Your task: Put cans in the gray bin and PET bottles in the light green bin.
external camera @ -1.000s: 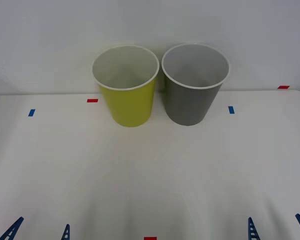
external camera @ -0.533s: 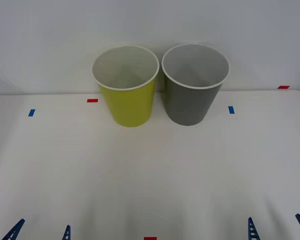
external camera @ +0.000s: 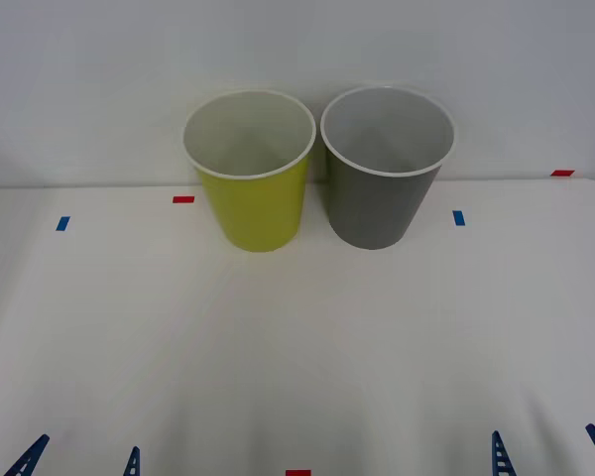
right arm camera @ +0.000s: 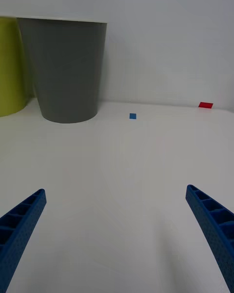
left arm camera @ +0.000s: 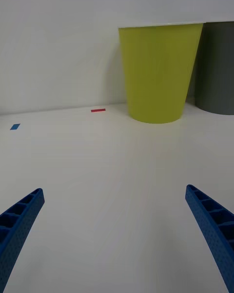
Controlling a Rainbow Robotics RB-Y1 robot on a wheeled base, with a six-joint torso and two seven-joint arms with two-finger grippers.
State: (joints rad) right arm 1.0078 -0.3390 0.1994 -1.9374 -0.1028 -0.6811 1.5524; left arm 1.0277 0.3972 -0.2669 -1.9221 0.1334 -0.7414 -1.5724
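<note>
- Light green bin (external camera: 250, 193): tapered, white rim, pale inside; far table (external camera: 297, 347) edge.
- Gray bin (external camera: 385, 188): same shape, just beside it, on its right.
- Left gripper (external camera: 79, 461), right gripper (external camera: 550, 454): near edge, jaws apart, holding nothing.

Both arms parked low at the near edge.
The left gripper (external camera: 79, 462) and right gripper (external camera: 550, 454) sit at the near left and near right, blue fingers spread wide, holding nothing.
</note>
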